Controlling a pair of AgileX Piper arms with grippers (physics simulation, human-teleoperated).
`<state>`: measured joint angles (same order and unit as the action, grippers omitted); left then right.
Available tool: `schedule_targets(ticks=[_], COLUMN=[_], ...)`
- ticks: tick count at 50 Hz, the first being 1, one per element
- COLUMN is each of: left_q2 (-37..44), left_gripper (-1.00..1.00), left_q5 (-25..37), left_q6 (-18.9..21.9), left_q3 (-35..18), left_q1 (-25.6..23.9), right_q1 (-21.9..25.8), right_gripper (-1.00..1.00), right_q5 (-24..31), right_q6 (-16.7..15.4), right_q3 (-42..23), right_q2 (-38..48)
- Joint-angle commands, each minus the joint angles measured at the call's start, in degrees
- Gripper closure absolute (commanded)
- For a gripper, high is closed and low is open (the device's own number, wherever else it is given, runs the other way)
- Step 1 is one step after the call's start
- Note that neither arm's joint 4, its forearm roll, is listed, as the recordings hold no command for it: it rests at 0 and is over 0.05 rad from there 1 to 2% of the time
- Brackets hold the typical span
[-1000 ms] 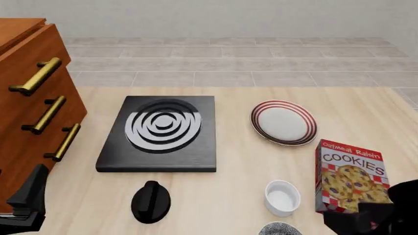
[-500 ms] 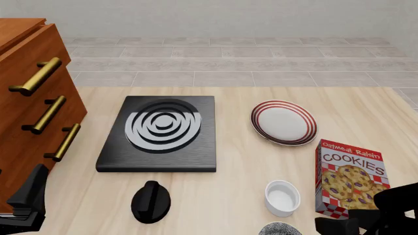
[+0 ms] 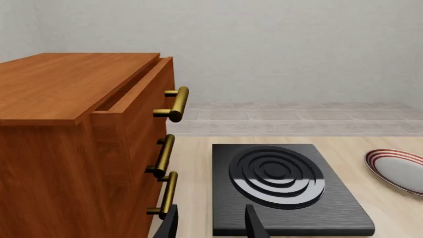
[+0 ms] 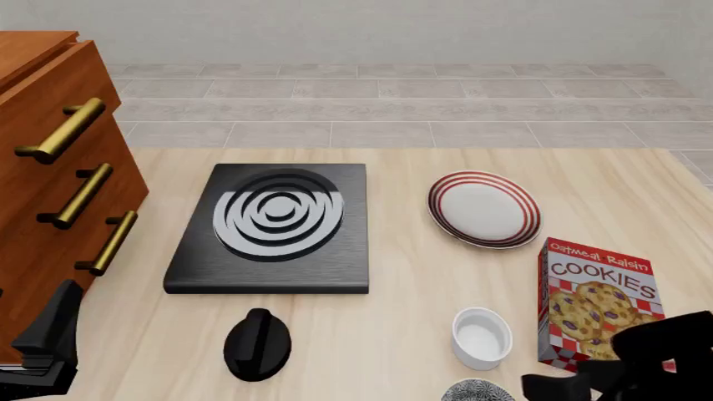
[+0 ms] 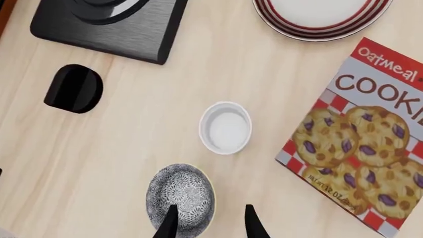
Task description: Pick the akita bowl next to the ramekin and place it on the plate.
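Note:
The akita bowl (image 5: 180,196), speckled grey and white inside, sits on the table next to the white ramekin (image 5: 226,128). In the front view only its far rim (image 4: 477,390) shows at the bottom edge, just in front of the ramekin (image 4: 482,337). My right gripper (image 5: 210,224) hovers open above the bowl's right rim, one finger over the bowl and one outside it. The red-ringed plate (image 4: 482,209) lies beyond the ramekin. At the table's near left, beside the dresser, my left gripper (image 3: 210,225) is open and holds nothing.
A black stove (image 4: 273,227) with silver rings lies mid-table. A glossy black ridged object (image 4: 257,344) sits in front of it. A cookies box (image 4: 596,305) lies flat right of the ramekin. A wooden dresser (image 4: 56,184) with brass handles fills the left side.
My right arm has moved left along the table's near edge, closer to the akita bowl. The left arm and the objects have not moved.

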<state>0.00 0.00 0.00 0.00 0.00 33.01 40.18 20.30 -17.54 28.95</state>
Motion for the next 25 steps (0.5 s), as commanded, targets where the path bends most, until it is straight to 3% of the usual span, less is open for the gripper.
schedule_targets(ticks=[1, 25], left_q2=[0.0, 0.0], left_gripper=[-1.00, -1.00], left_q5=[0.0, 0.0], left_q6=[0.0, 0.0], left_q3=[0.0, 0.0], left_q1=[0.0, 0.0], right_q1=[0.8, 2.5], right_gripper=[-1.00, -1.00], right_q5=[-3.4, -9.3], right_q6=[0.6, 1.4], right_q3=[1.9, 4.3], right_q2=[2.0, 6.4])
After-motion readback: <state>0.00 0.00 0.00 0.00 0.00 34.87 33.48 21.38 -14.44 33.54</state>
